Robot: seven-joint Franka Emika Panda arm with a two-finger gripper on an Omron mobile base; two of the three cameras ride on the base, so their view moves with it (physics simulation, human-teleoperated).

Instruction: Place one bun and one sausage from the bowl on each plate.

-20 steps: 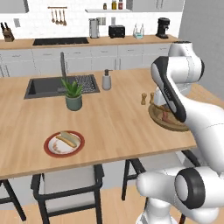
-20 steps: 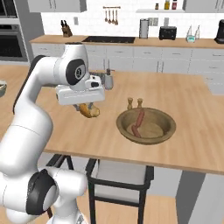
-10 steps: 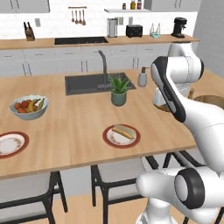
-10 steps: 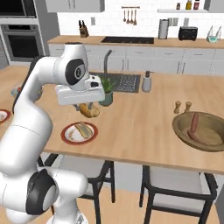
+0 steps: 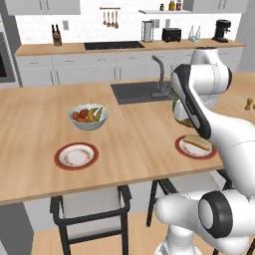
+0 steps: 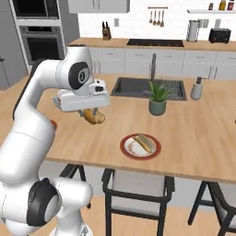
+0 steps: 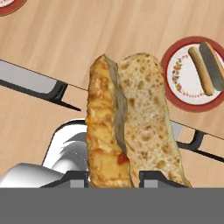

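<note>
My gripper (image 6: 92,112) is shut on a split bun (image 6: 94,117) and holds it above the island's near edge. In the hand view the bun (image 7: 127,131) rises between my two fingertips (image 7: 153,178), its crumb side facing right. One red-rimmed plate (image 6: 128,148) carries a bun, to the right of my gripper. A second red-rimmed plate (image 5: 76,155) lies bare further left, in front of the fruit. The bowl is out of view.
A pale bowl of fruit (image 5: 88,116) stands behind the bare plate. A potted plant (image 6: 157,99), the sink (image 6: 138,86) and a soap dispenser (image 6: 197,88) sit toward the back. Dark stools (image 6: 138,184) stand under the island's near edge.
The whole scene has slid right in both base views, so the base has driven left along the island. The bun stays in my gripper. The bare plate and fruit bowl have come into view.
</note>
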